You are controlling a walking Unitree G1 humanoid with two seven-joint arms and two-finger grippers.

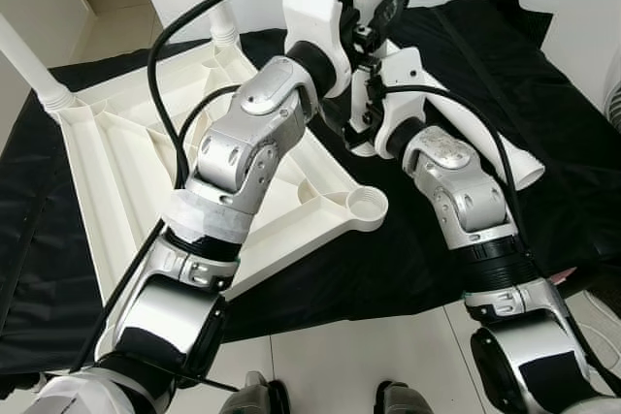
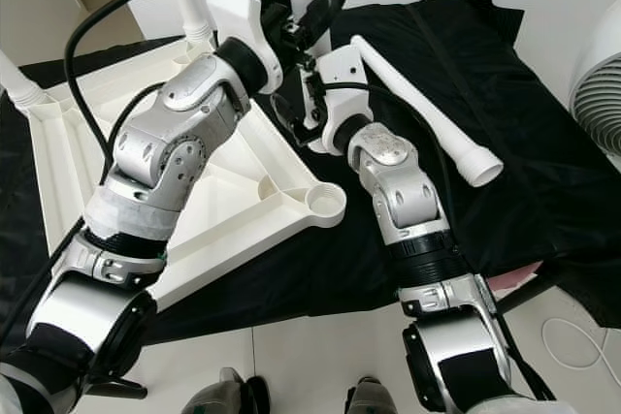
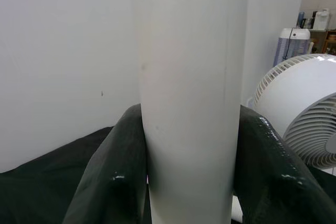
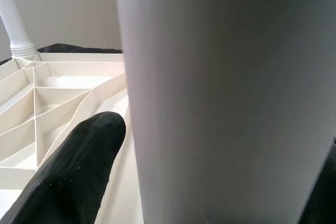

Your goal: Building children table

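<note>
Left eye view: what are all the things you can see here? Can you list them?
Tabletop: one, white, upside down on the cloth.
Cloth: one, black, spread over a table.
Upright table legs: two, white, standing in the tabletop's far corners.
Loose table leg: one, white, lying on the cloth at the right.
Held table leg: one, white, upright between both hands.
Leg socket: one, white, nearest corner, nothing in it.
Fan: one, white, far right.
Arms: two, silver.
Left hand: black, gripping the held table leg.
Right hand: black, gripping it too.

Both grippers' fingers (image 3: 113, 182) clamped, arms raised.
</note>
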